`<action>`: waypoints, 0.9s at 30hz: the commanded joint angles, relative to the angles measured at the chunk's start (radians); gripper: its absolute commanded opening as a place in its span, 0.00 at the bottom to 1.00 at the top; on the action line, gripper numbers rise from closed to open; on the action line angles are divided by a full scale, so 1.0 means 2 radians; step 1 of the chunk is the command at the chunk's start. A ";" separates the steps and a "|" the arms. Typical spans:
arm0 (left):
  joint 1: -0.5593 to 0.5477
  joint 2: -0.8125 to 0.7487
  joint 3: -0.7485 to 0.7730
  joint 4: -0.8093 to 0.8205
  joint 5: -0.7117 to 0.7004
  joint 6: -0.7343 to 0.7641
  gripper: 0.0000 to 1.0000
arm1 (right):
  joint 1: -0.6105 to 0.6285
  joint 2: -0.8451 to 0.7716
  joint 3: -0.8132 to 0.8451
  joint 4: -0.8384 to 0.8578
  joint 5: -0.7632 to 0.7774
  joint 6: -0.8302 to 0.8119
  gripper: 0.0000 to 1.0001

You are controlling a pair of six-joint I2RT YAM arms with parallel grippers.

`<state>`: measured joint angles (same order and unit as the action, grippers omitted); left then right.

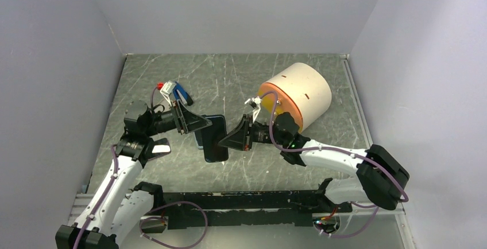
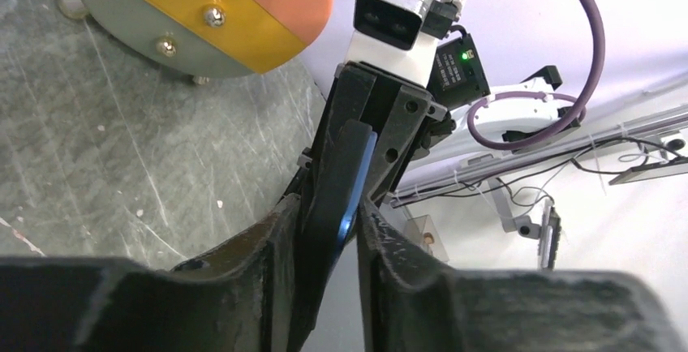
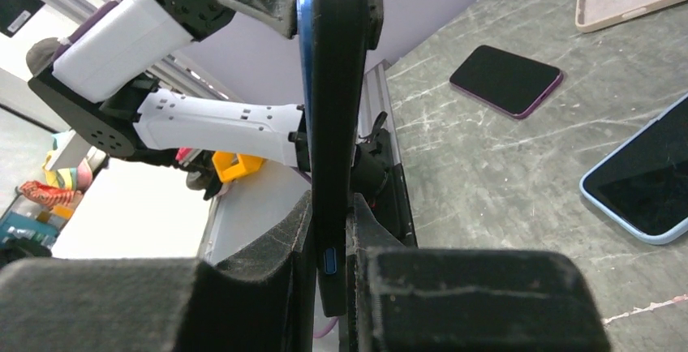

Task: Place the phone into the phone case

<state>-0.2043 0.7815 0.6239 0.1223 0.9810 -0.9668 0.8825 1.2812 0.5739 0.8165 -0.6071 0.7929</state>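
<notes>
Phone [image 1: 215,146] hangs up off the table [image 1: 258,168], pinched tight by the right claw [image 3: 328,222]. Left claw [image 2: 324,230] sits around its other end; I cannot tell if it squeezes. If one lets go or twists, the phone could drop.

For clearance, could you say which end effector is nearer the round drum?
Right. The right end effector sits front-left of the drum; the left end effector lies beyond the phone.

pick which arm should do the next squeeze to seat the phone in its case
Left, probably. The right gripper is clamped on the phone case, steadying it edge-on. The left gripper straddles the other end, where the blue phone edge shows, so it can squeeze.
</notes>
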 commanded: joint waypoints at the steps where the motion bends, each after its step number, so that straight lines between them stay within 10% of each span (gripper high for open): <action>1: 0.001 -0.002 0.027 0.000 -0.007 0.003 0.24 | 0.005 -0.006 0.036 0.029 -0.001 -0.016 0.00; 4: 0.001 -0.004 0.031 -0.019 -0.012 0.021 0.04 | 0.005 -0.008 0.038 0.017 0.009 -0.019 0.00; 9: 0.001 -0.009 0.037 -0.053 -0.023 0.046 0.02 | 0.005 -0.007 0.042 0.008 0.015 -0.023 0.00; 17: 0.001 -0.009 0.038 -0.070 -0.017 0.047 0.57 | 0.005 -0.030 0.025 0.054 0.066 -0.003 0.00; 27: 0.001 0.007 0.001 0.020 0.024 -0.007 0.56 | 0.005 -0.035 0.022 0.097 0.104 0.011 0.00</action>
<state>-0.2035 0.7773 0.6449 0.0589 0.9794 -0.9310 0.8917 1.2301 0.5930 0.8566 -0.4290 0.7975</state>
